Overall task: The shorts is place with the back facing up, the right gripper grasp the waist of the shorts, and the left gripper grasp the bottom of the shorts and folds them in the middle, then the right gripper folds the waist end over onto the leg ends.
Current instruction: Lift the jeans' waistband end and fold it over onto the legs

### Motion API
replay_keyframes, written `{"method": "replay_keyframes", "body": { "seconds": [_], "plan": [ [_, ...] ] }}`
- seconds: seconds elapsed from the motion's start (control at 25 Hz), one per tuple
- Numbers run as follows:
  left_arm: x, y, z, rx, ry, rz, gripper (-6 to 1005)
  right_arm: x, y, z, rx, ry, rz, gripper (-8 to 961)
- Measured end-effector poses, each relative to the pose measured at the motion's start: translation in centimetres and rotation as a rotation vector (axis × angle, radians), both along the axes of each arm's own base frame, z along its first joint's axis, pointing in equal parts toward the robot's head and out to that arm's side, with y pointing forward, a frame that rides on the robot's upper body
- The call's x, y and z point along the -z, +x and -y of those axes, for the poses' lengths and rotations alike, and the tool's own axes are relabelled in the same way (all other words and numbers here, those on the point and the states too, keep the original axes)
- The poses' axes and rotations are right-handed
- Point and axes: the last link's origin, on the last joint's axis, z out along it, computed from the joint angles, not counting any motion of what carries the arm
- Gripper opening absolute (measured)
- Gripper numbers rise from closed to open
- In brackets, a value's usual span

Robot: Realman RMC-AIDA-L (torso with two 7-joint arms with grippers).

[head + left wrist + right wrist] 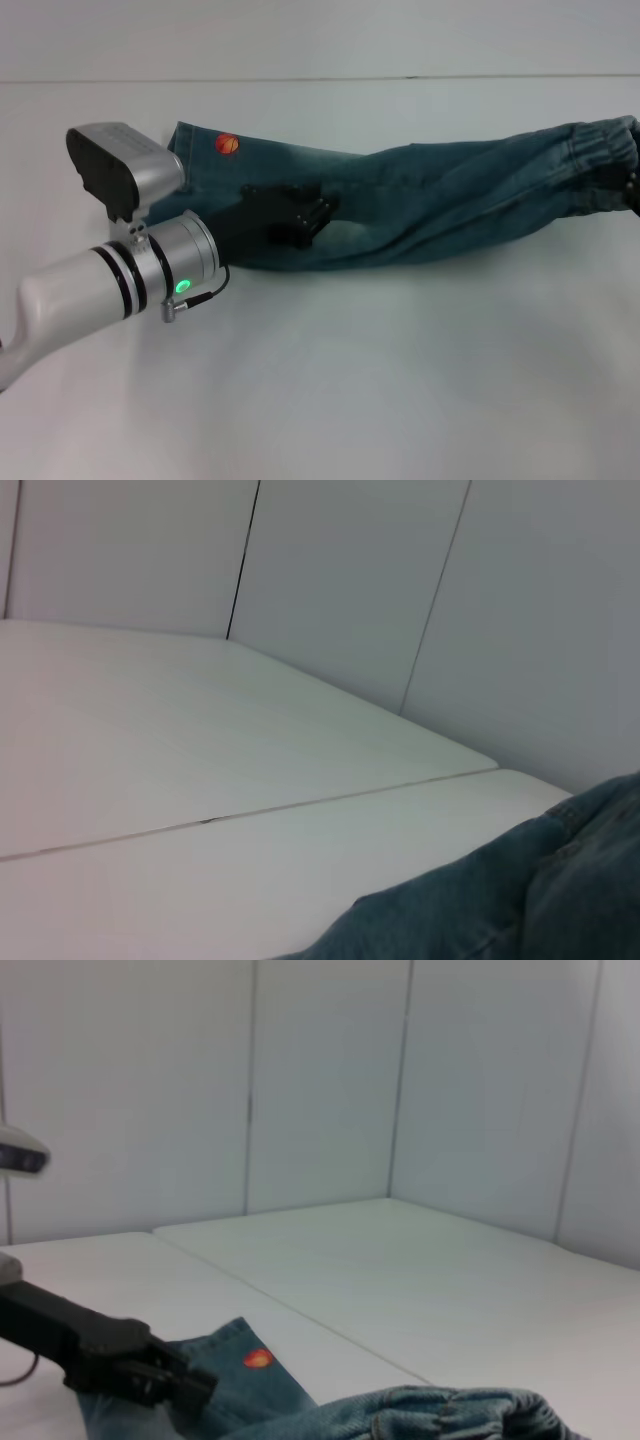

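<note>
Right gripper (634, 192) cut off at frame edge.

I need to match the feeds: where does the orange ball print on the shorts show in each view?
Head view: orange ball print upper left, on the far hem.
Left wrist view: not in it; only denim.
Right wrist view: low, left of centre.
Shared landmark: the left claw beside it.

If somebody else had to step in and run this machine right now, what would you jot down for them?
Left hand: low over the shorts, about mid-leg; it does not grip cloth yet.
Right hand: at the waist, at the edge of the head view; its grip cannot be seen.
Shorts lie stretched lengthwise on the white table, already folded in the middle, orange ball print at the leg ends.
Left to do: bring the waist over onto the leg ends.
</note>
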Motion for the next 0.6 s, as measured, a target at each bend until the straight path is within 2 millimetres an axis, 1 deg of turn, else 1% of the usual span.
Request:
{"method": "replay_keyframes", "body": {
  "seconds": [0.2, 0.36, 0.6],
  "plan": [
    [0.2, 0.3, 0.5, 0.010, -0.001, 0.035, 162, -0.3, -2.1, -1.1, -0.055, -0.038, 0.035, 75],
    [0.6, 0.1, 1.2, 0.012, -0.011, 0.049, 124, -0.2, -4.5, -2.5, -0.117, -0.071, 0.061, 68],
    [1.1, -0.4, 2.4, 0.000, -0.031, 0.072, 67, 0.4, -8.9, -5.5, -0.228, -0.103, 0.116, 65]
  ]
}}
